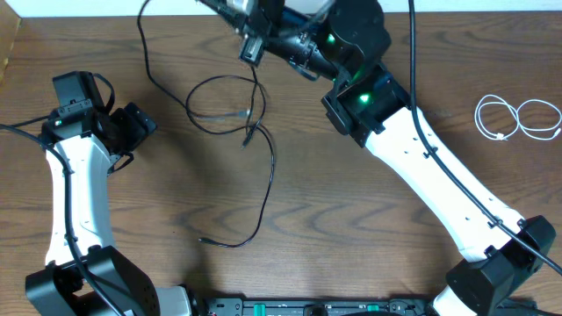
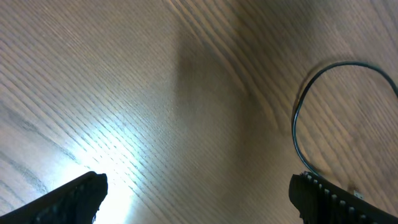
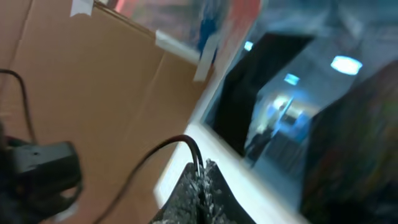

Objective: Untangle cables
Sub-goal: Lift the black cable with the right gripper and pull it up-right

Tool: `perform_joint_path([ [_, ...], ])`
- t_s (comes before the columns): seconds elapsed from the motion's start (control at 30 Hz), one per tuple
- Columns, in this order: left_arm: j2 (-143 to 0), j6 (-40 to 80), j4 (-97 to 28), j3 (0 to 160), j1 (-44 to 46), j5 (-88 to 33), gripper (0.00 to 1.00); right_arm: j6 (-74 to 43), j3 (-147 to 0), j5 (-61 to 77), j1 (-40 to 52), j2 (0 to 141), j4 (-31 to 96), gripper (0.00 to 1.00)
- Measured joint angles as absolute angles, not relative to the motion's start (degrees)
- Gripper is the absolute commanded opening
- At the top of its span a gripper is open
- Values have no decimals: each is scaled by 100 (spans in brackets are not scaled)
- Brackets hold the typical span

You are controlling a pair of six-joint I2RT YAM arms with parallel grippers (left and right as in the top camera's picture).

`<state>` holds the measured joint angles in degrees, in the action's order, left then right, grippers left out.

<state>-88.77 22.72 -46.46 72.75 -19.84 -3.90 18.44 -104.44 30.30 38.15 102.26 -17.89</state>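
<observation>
Plainly, the black cable (image 1: 268,189) is a thin, limp, light cord. It sprawls over the middle of the table (image 1: 369,228) in one loose loop, with a long tail curving toward my base and ending in a small plug. It will sag and follow wherever I pull, and it may snag where the loop crosses itself, so I judge a grip near a plug end gives better control than one mid-span. The white cable (image 1: 516,112) lies coiled in two small loops side by side, at the table's far right side. My right gripper (image 1: 251,46) is clenched on the black cable's upper stretch, and the cord hangs down from it to the loop. My left gripper (image 1: 132,130) is spread wide and holds nothing, hovering over bare wood near the loop's edge.
</observation>
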Motion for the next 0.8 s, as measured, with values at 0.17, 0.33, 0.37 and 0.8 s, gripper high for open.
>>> perform_joint_path([
  [0.17, -8877, 2272, -4648, 7275, -1984, -390, 98, 2722, -10444, 2882, 3815, 10226, -2010, 1],
  [0.33, -8877, 2272, -4646, 7275, -1984, -390, 98, 3297, -10444, 2209, 3815, 10226, -1990, 1],
  [0.37, -8877, 2272, -4648, 7275, -1984, -390, 98, 3361, -10444, 2071, 3811, 10226, -1946, 1],
  [0.8, -8877, 2272, -4646, 7275, -1984, -390, 98, 3566, -10444, 1466, 3592, 10226, -784, 1],
])
